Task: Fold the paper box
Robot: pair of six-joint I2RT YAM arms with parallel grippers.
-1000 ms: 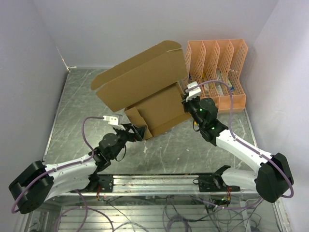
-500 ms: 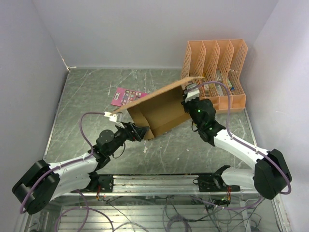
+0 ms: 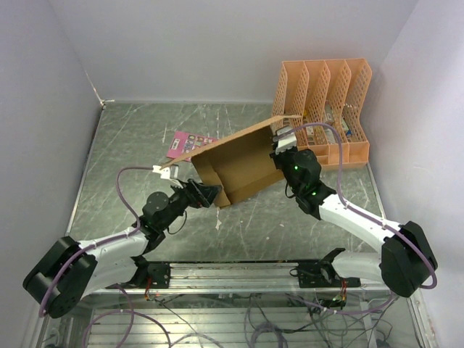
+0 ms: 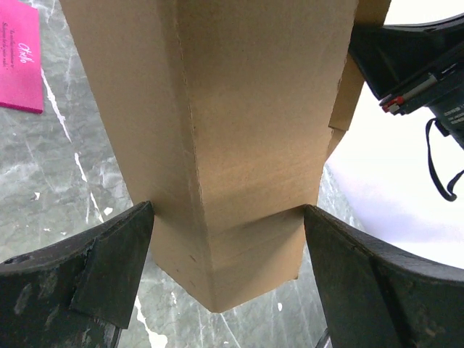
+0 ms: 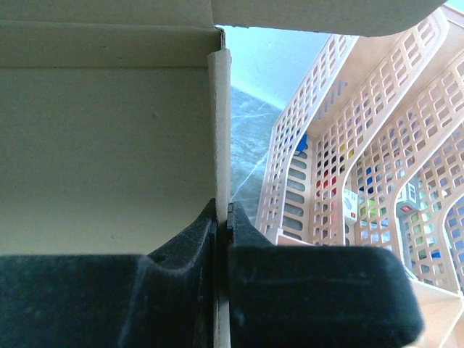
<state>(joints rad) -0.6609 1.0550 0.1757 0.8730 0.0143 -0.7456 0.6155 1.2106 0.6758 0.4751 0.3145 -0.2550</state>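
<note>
Down swings the lid of the paper box point(image 3: 245, 164); right gripper point(image 5: 223, 214) pinches its wall, left gripper point(image 4: 228, 221) gapes around the near corner. Close squarely, no crushing.

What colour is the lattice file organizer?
Orange; the file organizer shows best in the top external view.

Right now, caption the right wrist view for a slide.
Right gripper shut on a wall edge of the paper box, orange file organizer behind.
</note>
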